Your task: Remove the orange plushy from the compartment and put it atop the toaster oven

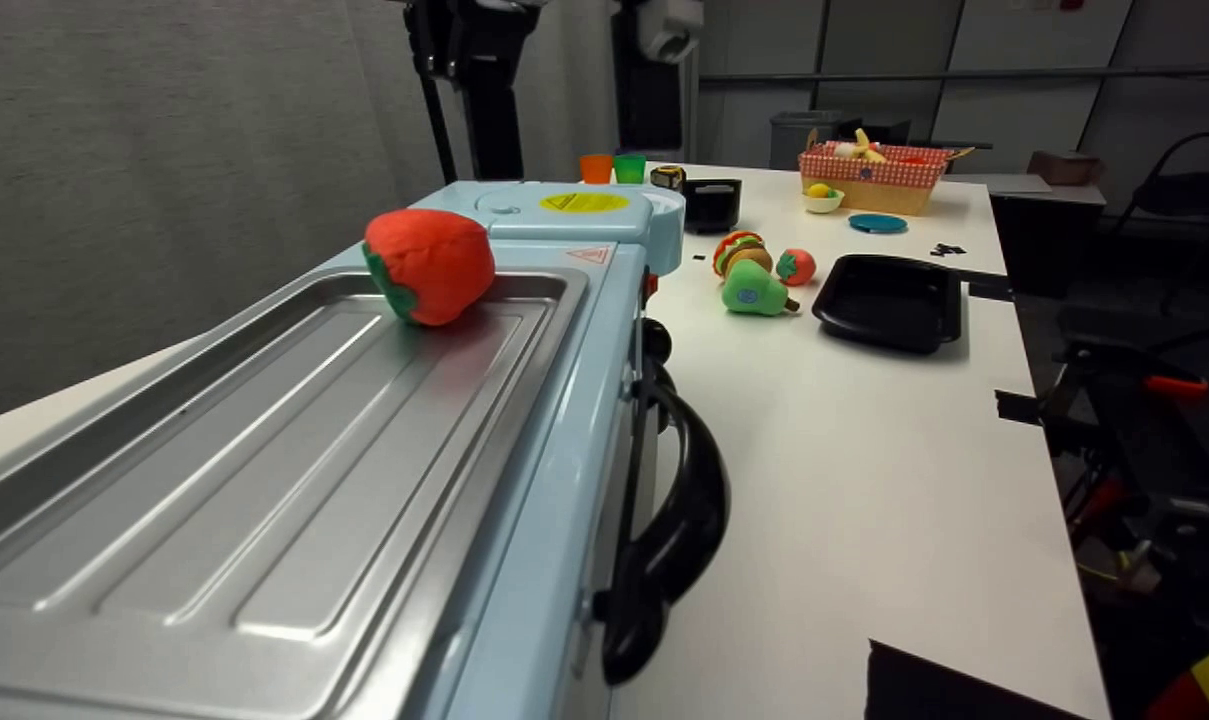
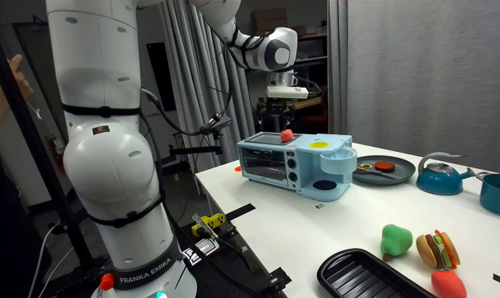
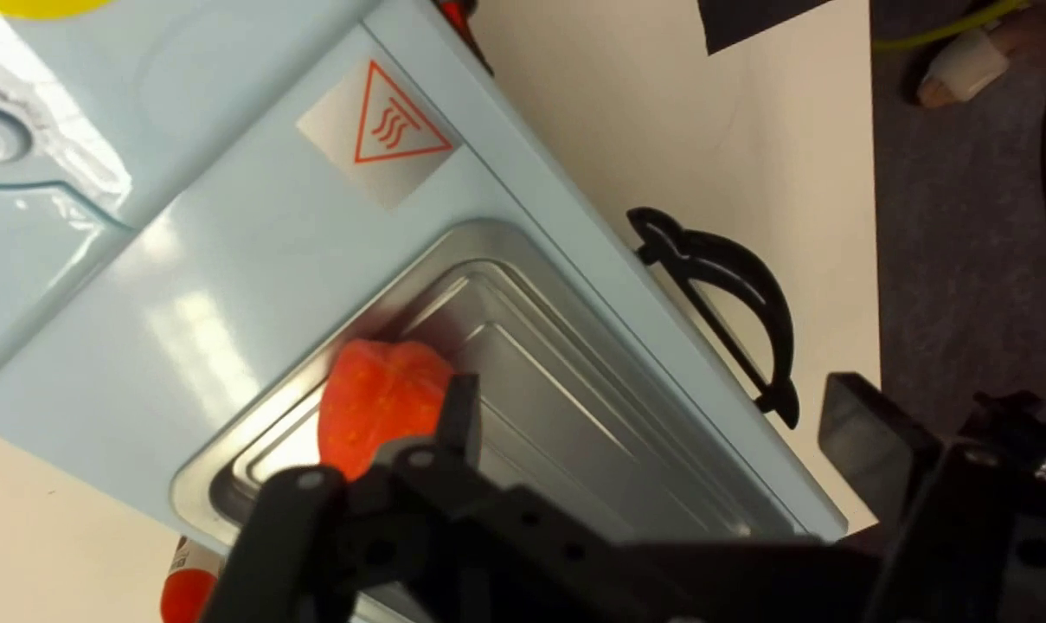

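The orange plushy, round and orange-red with a green patch, lies on the ribbed metal top of the toaster oven, at the end near the yellow sticker. It shows in both exterior views and in the wrist view, partly hidden by a finger. The pale-blue toaster oven stands on the table with its black handle facing the near side. My gripper is open and empty, its fingers wide apart above the oven top. It also shows in both exterior views.
A black dish, a green pear, a toy burger and a small red toy lie on the table. A grey pan, blue kettle and blue pot stand beyond the oven. A basket stands farther back.
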